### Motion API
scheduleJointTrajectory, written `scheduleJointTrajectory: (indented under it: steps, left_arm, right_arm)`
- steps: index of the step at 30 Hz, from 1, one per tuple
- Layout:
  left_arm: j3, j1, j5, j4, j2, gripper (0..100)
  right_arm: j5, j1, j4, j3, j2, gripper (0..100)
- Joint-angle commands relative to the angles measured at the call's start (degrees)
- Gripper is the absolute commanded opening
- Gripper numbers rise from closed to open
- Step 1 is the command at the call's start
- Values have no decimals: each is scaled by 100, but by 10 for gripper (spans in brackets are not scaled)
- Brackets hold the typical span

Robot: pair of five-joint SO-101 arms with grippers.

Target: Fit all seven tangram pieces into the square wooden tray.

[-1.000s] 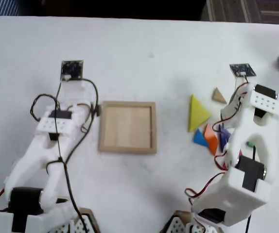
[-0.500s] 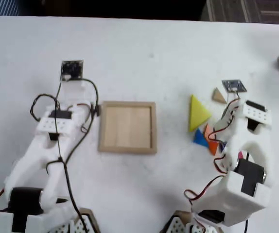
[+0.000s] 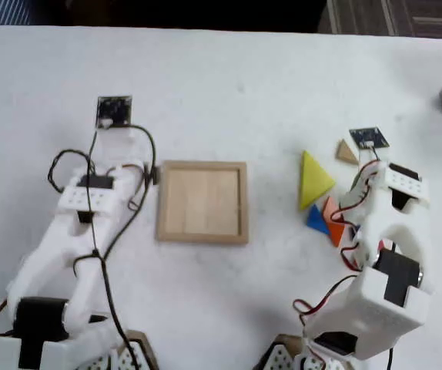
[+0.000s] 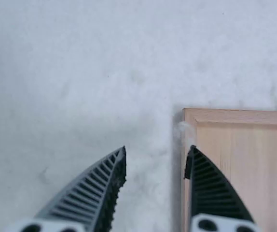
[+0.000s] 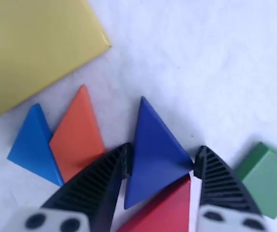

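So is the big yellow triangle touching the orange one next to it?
Apart. The right wrist view shows a strip of bare white table between the yellow triangle and the tip of the orange triangle.

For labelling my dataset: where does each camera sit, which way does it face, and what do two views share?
High view: fixed above the table, facing down on the wooden tray; both arms show.
Left wrist view: on the left arm, facing down past the left gripper at a tray corner.
Right wrist view: on the right arm, facing down past the right gripper at tangram pieces.
Shared: the tray, in high and left wrist views.
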Motion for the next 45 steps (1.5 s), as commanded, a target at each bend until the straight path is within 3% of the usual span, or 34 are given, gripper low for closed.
scheduleJointTrajectory:
  steps: [1, 12, 20, 28, 36, 45]
  left_arm:
    - [-53, -40, -70, -88, -286, 211]
    - [-53, -40, -70, -88, -286, 211]
    - [-53, -40, -70, -88, -286, 211]
    - [-53, -48, -70, -88, -286, 211]
    - [-53, -57, -70, -88, -286, 211]
    - [-53, -40, -70, -88, -286, 211]
  right_arm:
    - [88, 84, -75, -9, -40, 197]
    - [114, 145, 127, 149, -585, 201]
    - [88, 180, -980, 1073, -813, 247]
    - [123, 154, -936, 554, -277, 247]
    - [141, 180, -813, 316, 57, 104]
    - [88, 163, -769, 316, -66, 98]
